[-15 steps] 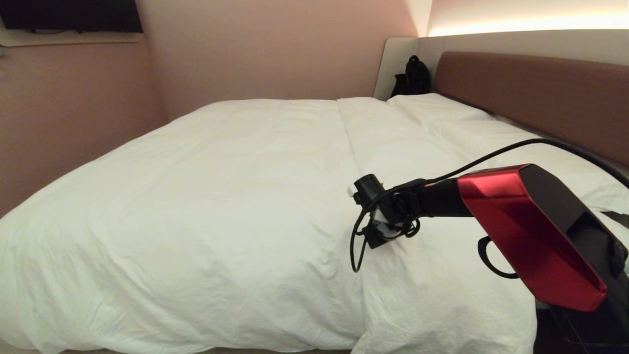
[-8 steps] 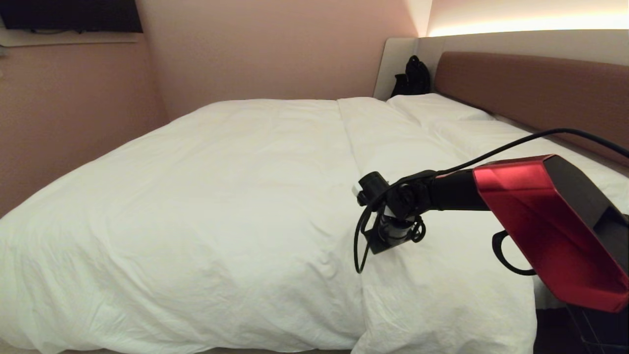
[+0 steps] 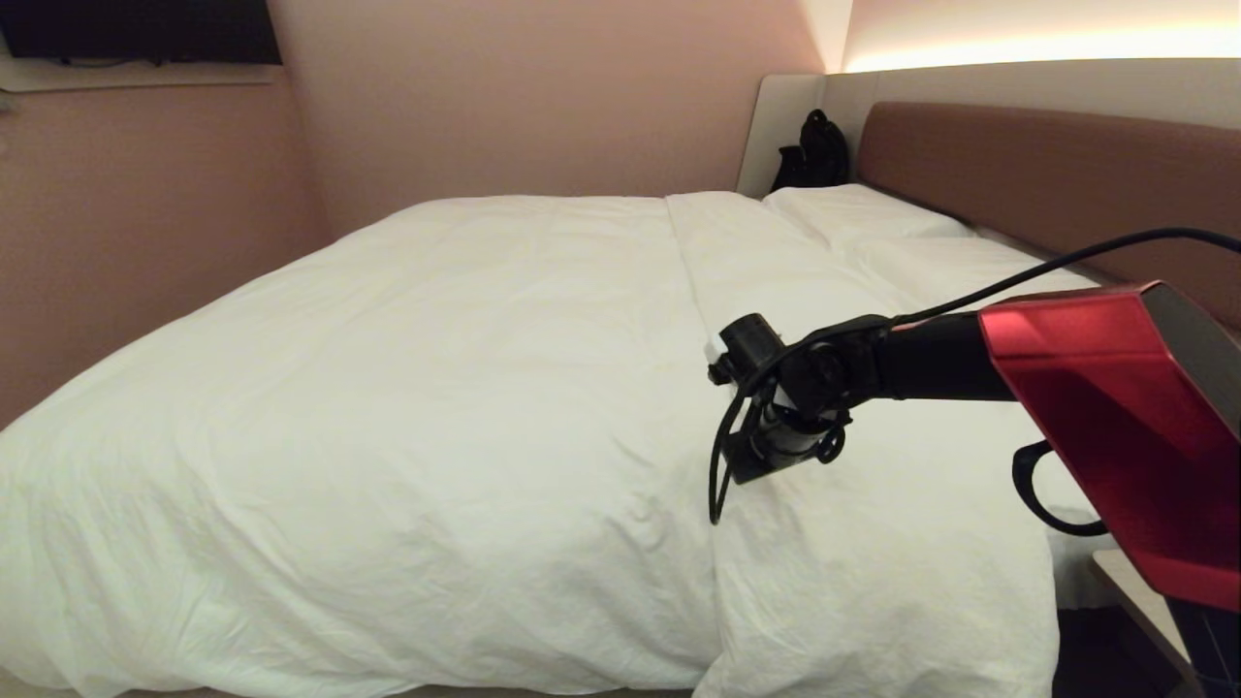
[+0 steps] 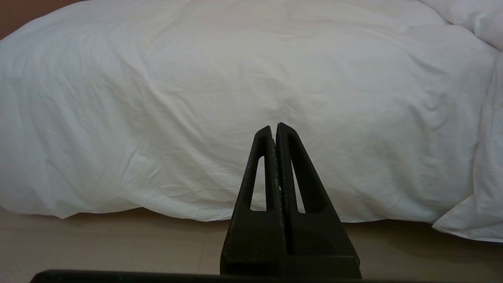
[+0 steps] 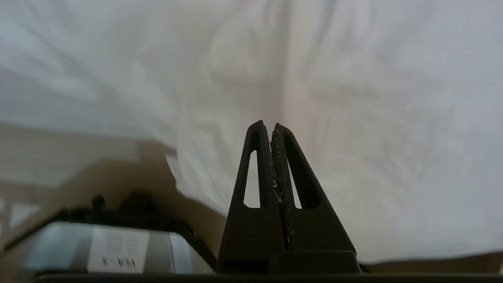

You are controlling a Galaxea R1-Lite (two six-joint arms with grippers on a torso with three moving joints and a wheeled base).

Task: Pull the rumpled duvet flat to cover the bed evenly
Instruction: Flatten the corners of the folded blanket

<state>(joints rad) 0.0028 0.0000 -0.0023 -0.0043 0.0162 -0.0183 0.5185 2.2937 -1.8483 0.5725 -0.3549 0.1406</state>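
The white puffy duvet lies spread over the bed, softly wrinkled, with a long crease running from the far side to the near edge. Its near side hangs down to the floor. My right arm reaches out over the duvet's right part. The right gripper is shut and empty, above the cloth near its hanging edge. My left gripper is shut and empty, parked low facing the duvet's hanging side.
Two flat white pillows lie against the reddish-brown headboard. A black bag sits in the far corner. Pink walls close in at the left and back. Light wood floor runs along the bed's near side; my base stands there.
My right arm has lifted and drawn back to the right, the wrist rising off the duvet. Both grippers stayed shut. The duvet has not shifted.
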